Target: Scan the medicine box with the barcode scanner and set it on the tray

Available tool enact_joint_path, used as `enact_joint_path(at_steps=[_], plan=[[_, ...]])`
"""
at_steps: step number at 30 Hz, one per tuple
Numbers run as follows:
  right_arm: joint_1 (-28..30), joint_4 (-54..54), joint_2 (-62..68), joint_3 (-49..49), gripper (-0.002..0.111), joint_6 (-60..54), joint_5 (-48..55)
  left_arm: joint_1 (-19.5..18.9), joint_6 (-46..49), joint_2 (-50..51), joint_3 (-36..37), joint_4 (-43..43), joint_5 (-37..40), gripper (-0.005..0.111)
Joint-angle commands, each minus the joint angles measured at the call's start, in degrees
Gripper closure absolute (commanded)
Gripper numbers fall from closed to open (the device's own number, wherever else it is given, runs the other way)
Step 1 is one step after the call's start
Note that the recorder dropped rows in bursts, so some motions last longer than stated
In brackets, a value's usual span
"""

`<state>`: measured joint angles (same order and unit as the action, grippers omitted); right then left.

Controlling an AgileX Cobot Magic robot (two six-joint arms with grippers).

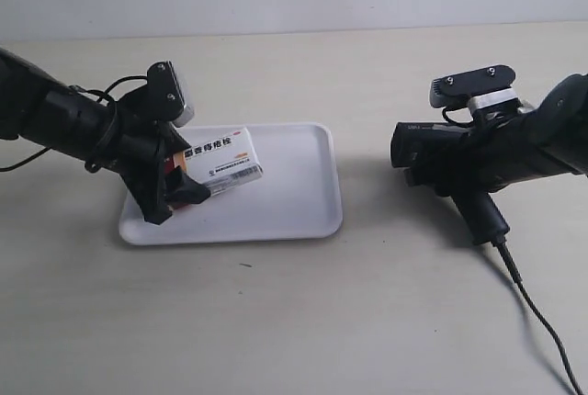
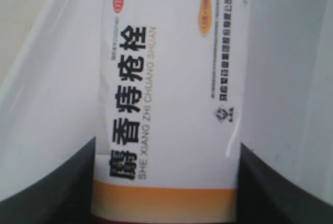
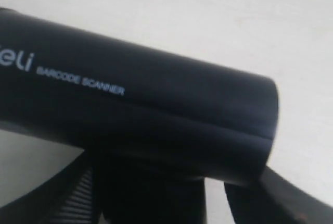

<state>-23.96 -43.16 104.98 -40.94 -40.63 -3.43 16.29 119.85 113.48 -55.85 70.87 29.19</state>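
**user_a:** so where's this run at? Looks like the left tool (image 1: 175, 195) is clamped on the medicine box (image 1: 220, 161), gripping its striped end, with the box tilted over the tray (image 1: 303, 202). Can't tell for sure from the exterior view if the box's low corner touches the tray or just hangs above it. In the left wrist view the box (image 2: 169, 104) fills the frame, dark fingers (image 2: 49, 185) on either side of its orange-striped end, white tray behind it.

**user_b:** yeah, and the right tool (image 1: 459, 167) is closed around the barcode scanner (image 1: 441, 152), off the tray's right side above the tabletop (image 1: 276, 321), head aimed toward the box. Cable (image 1: 537, 312) trails off the handle. The right wrist view is basically just the scanner body (image 3: 140, 114) with "BARCODE SCANNER" printed on it.

**user_a:** so both pickups are done. Scan itself? No beam or light visible, so I can't say.

**user_b:** my guess: box is over the tray already, so what's left is setting it flat and letting go.
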Motion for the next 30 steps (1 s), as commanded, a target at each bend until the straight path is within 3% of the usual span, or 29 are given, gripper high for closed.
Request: enact_joint_path(at_steps=[1, 4, 10, 17, 20, 24, 27, 30], plan=[[0.0, -1.6, -0.1, -0.1, 0.106, 3.8, -1.5, 0.4, 0.2, 1.1, -0.5, 1.5, -1.5, 0.106], [0.0, -1.6, -0.1, -0.1, 0.095, 3.7, -1.5, 0.4, 0.2, 1.1, -0.7, 1.5, -1.5, 0.095], [0.0, -1.6, 0.9, -0.1, 0.075, 3.7, -0.7, 0.4, -0.2, 1.1, -0.7, 3.7, -0.7, 0.049], [0.0, -1.6, 1.3, -0.1, 0.061, 3.6, -0.2, 0.4, 0.0, 1.1, -0.7, 3.0, 1.4, 0.024], [0.0, -1.6, 1.3, -0.1, 0.049, 3.6, -0.2, 0.4, -0.1, 0.8, -0.7, 3.0, 2.1, 0.013], [0.0, -1.8, 1.3, -0.1, 0.026, 4.4, -0.3, 0.4, -1.3, -2.6, -0.7, 3.0, 2.3, 0.005], [0.0, -1.8, 0.6, -0.1, 0.015, 5.9, -0.2, 0.4, -7.2, -7.7, -0.7, 1.2, 2.7, 0.006], [0.0, -1.6, -3.0, -0.1, 0.014, 3.9, 1.7, 0.4, -16.4, -14.4, -0.7, -5.3, 6.1, 0.025]])
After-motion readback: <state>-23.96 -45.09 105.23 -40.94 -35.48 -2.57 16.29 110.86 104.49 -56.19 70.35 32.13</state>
